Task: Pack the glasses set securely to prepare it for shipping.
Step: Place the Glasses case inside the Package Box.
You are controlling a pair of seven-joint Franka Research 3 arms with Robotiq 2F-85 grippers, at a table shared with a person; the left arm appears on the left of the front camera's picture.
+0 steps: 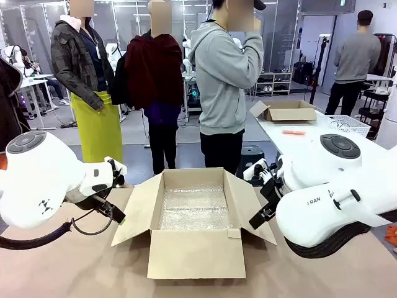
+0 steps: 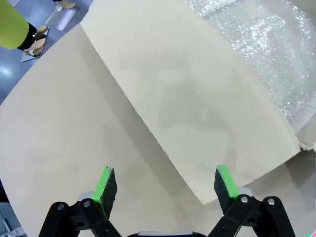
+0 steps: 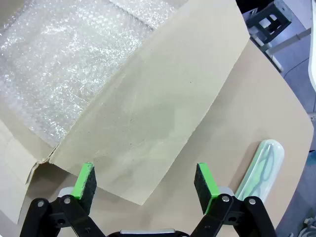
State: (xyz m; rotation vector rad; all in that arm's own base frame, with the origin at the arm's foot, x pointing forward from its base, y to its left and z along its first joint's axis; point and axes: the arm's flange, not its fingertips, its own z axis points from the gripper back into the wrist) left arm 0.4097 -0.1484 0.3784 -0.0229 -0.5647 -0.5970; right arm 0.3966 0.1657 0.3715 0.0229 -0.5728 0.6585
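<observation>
Tabletop (image 1: pixel 68 267) in plain beige takes the lower part of the front view, and a person (image 1: pixel 223 81) in a grey hoodie stands at its far side. In the middle of it sits a cardboard box (image 1: pixel 195 254), open, with all 4 flaps spread outward. A sheet of bubble wrap (image 1: pixel 195 211) covers the bottom of the box. The 2 white arms stand at either side of the box, 1 at each side flap.

The left gripper (image 2: pixel 164 173) hangs above the left flap (image 2: pixel 197 108) with its green pads wide apart and nothing between them. The right gripper (image 3: pixel 144 169) hangs above the right flap (image 3: pixel 153 118) in the same way – pads wide, holding nothing.

The mint green glasses case (image 3: pixel 261 170) lies flat on the table outside the box, on the robot's right side. It is apart from the flap, close to the table edge, just beside the right gripper – not touched by the fingers.
</observation>
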